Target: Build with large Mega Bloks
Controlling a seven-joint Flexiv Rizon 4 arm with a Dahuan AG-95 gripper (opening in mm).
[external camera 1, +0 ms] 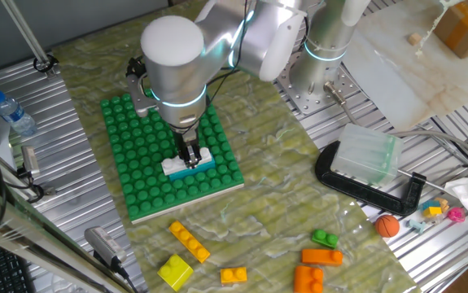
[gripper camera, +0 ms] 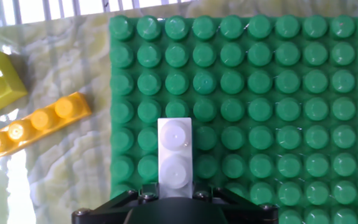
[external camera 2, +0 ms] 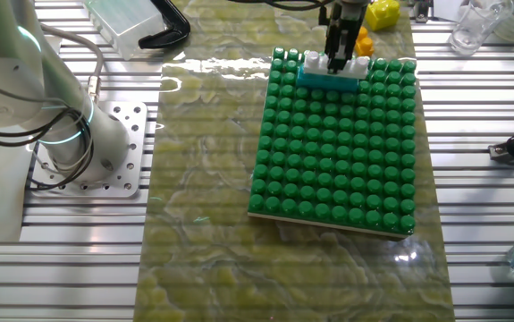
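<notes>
- Far left in one fixed view, a water bottle (external camera 1: 12, 112) lies on the metal table (external camera 1: 54, 212)
- Next comes the big green baseplate (external camera 1: 140, 163) with round bumps, lying flat on a wavy green mat (external camera 1: 266, 195)
- My gripper (external camera 1: 190, 157) points straight down over the side of the baseplate closest to that camera
- Under my gripper a white brick (external camera 1: 177, 165) sits on top of a teal brick (external camera 1: 201, 165), and the teal brick sits on the baseplate
- My jaws are right down at the white brick, but I cannot tell if they squeeze it or are a bit apart
- In my hand view the white brick (gripper camera: 175, 152) shows two round bumps and runs under my black body
- In front of the baseplate, on the mat, lie a long yellow-orange brick (external camera 1: 189, 241), a chunky yellow brick (external camera 1: 175, 271) and a small orange brick (external camera 1: 234, 275)
- More to the right lie a small green brick (external camera 1: 325, 238) and two orange bricks (external camera 1: 315, 267), close together
- Behind them a black clamp (external camera 1: 372, 189) curls around a clear plastic box (external camera 1: 367, 155)
- Far right, a small orange ball (external camera 1: 387, 225) rests near some tiny toys (external camera 1: 437, 213)
</notes>
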